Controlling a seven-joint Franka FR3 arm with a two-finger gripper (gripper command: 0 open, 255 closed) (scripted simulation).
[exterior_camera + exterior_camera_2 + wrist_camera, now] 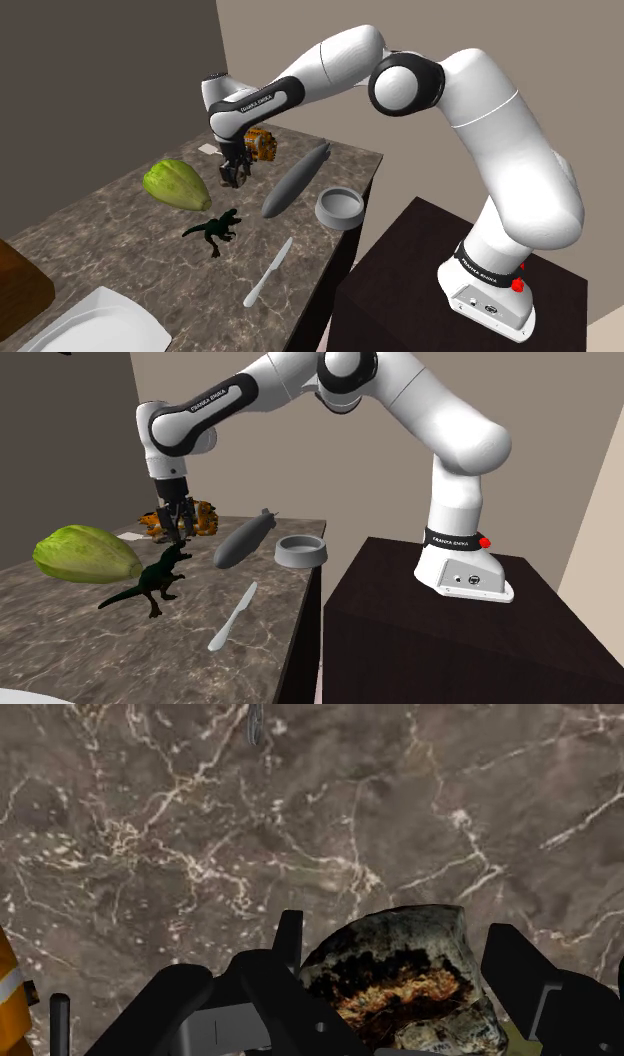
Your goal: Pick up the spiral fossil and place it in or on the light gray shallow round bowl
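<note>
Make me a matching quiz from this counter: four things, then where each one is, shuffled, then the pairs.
1. dark mottled spiral fossil
2. light grey shallow round bowl
3. dark green toy dinosaur
4. pale grey table knife

A. standing beside the green leafy vegetable
B. held in the black gripper
C. at the marble counter's edge, by the grey airship model
D. lying between the dinosaur and the counter's edge

Pairs: 1-B, 2-C, 3-A, 4-D

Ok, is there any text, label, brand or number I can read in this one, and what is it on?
"FRANKA EMIKA": on the dark forearm band of the white Franka arm.
"FRANKA EMIKA": on the dark base band just above its foot.
I can make out no other writing.
</note>
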